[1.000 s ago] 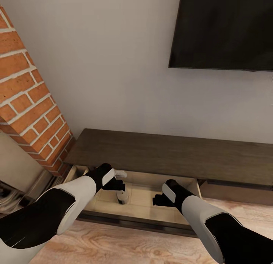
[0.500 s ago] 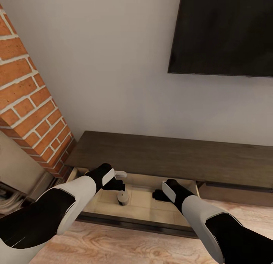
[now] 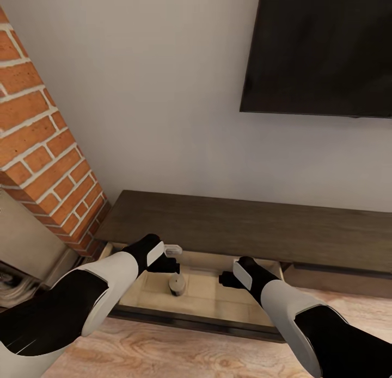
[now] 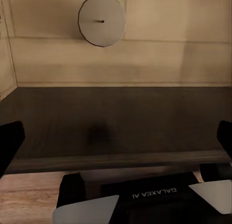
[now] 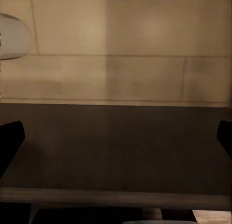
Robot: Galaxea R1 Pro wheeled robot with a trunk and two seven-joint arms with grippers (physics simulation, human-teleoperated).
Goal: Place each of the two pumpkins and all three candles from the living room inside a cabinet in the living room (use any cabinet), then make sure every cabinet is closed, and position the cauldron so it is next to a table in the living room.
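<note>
Where pale boards line it, candle (image 3: 176, 283) stands round.

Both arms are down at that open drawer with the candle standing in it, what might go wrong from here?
1. The candle stands upright in the open drawer; a hard shove shut might tip it over.
2. The left gripper and right gripper hang over the drawer's inside, so closing it now may pinch them against the cabinet.
3. Both sets of jaws are spread and empty, so a push could slip off.
</note>
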